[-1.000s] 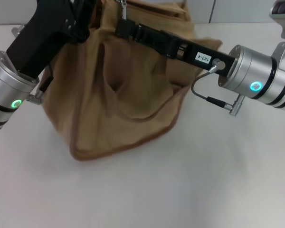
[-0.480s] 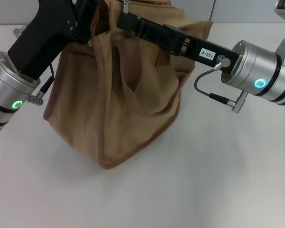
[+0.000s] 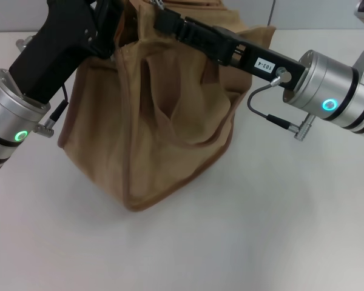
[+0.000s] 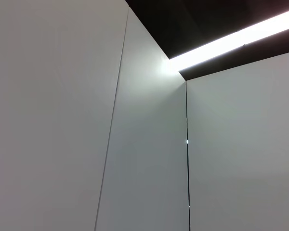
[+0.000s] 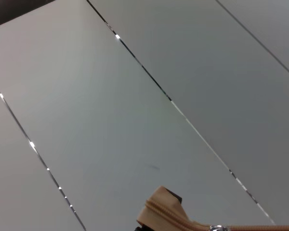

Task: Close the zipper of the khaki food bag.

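The bag (image 3: 151, 115) hangs above the table (image 3: 261, 230). Both grippers, left (image 3: 112, 21) and right (image 3: 164, 21), reach its top. The left jaws are nearly shut; I cannot tell how the right jaws stand.

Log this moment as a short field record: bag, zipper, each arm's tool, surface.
bag: khaki food bag hanging above the white table, one corner towards the camera
zipper: tan zipper end and silver pull tab show in the right wrist view; open or closed cannot be told
left tool: at the bag's top, on its left side
right tool: reaching across the bag's top
left wrist view: wall panels only
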Controlling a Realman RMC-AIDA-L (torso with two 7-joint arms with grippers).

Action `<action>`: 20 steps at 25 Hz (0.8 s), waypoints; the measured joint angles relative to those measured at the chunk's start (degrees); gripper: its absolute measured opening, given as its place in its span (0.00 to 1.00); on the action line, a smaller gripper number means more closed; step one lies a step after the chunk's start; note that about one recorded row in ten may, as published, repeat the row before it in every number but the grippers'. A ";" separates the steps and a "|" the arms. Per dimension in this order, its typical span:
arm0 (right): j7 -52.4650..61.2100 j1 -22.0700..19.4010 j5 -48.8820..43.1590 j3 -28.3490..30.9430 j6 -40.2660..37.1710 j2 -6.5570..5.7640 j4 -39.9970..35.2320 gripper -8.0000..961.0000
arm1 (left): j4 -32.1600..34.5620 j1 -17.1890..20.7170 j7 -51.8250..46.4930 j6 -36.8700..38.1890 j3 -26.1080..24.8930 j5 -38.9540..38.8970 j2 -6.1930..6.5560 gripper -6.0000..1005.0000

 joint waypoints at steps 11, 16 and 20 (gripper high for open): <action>-0.83 1.24 -0.17 -1.17 0.15 0.00 0.18 0.46 | 0.00 -0.39 0.10 -0.17 0.08 0.01 0.00 0.04; -2.92 1.29 0.22 -0.11 0.80 0.00 1.13 0.46 | 0.00 -0.47 0.12 -0.19 0.04 0.00 0.00 0.04; -4.57 1.98 -0.16 -0.82 -1.09 -0.01 1.57 0.47 | 0.00 -0.48 0.16 -0.22 -0.02 0.01 0.00 0.04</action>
